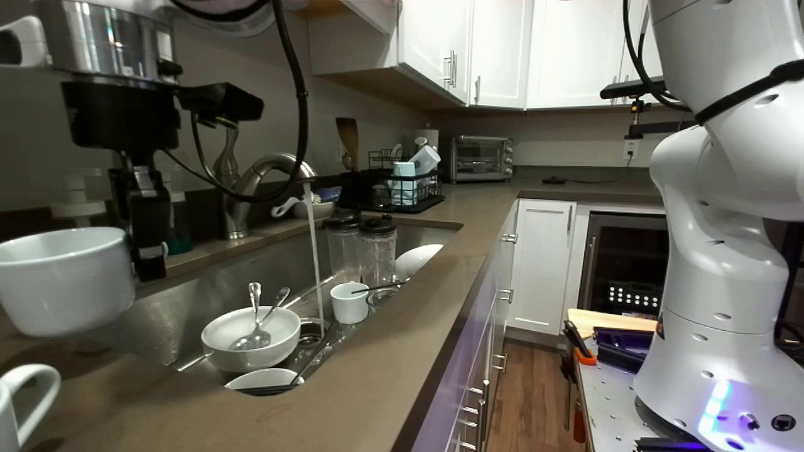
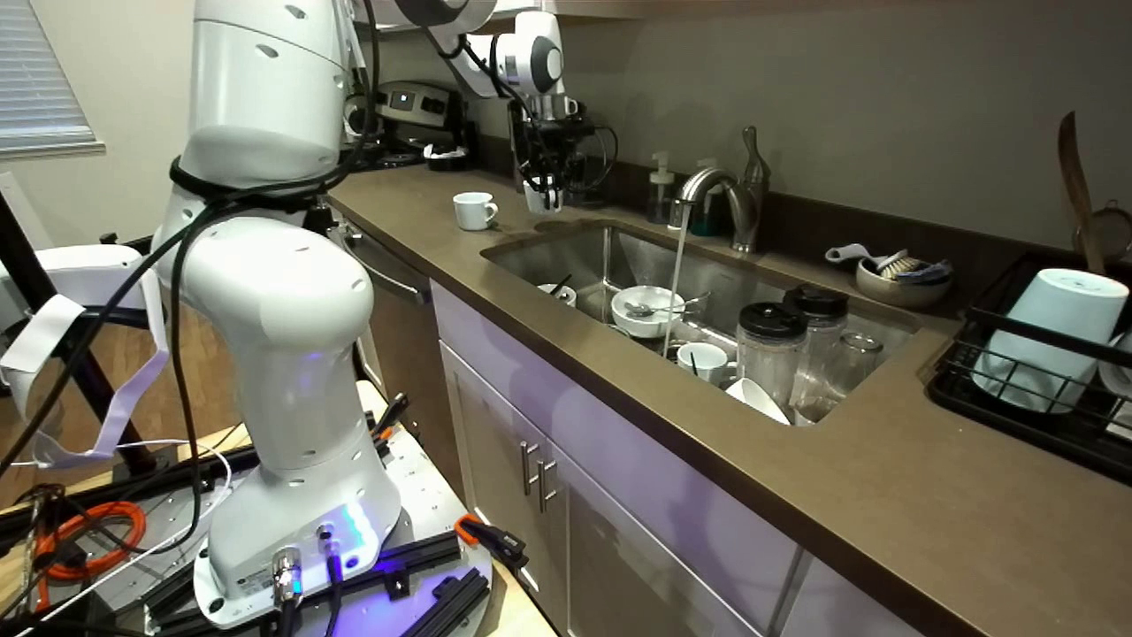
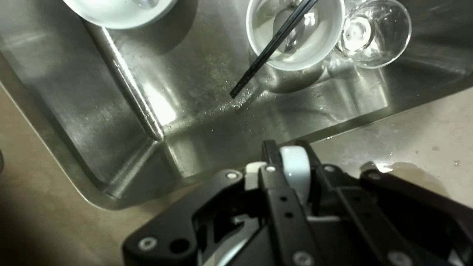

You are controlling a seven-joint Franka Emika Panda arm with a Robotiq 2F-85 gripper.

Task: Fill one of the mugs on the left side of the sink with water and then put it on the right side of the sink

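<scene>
**White ceramic mug (image 1: 66,282) held by its handle (image 3: 296,170): here's why I like it**

The end effector (image 3: 290,153) is pinched down to just the handle's thickness, with nothing else in its grip. The mug hangs roughly upright beside it, looks like just above the worktop (image 2: 884,469). Grabbing it there leaves the mouth free for water, I reckon. Can't see inside, so no idea what's in it; I'd guess it isn't filled yet.

The sink (image 2: 638,252) drops away next to the end effector, and the faucet (image 2: 741,208) is running well apart from it. That stream (image 1: 314,251) lands between a bowl (image 1: 251,359) and a white cup (image 1: 349,306), so I'd bring the mug in high, mouth up, then go over those tall jars (image 2: 771,358) without sloshing.

Spare mug (image 2: 471,212) sits near the end effector with its handle turned toward it. Drop-off is probably the worktop farthest from the end effector, beyond the sink, by the rack (image 2: 959,407).
</scene>
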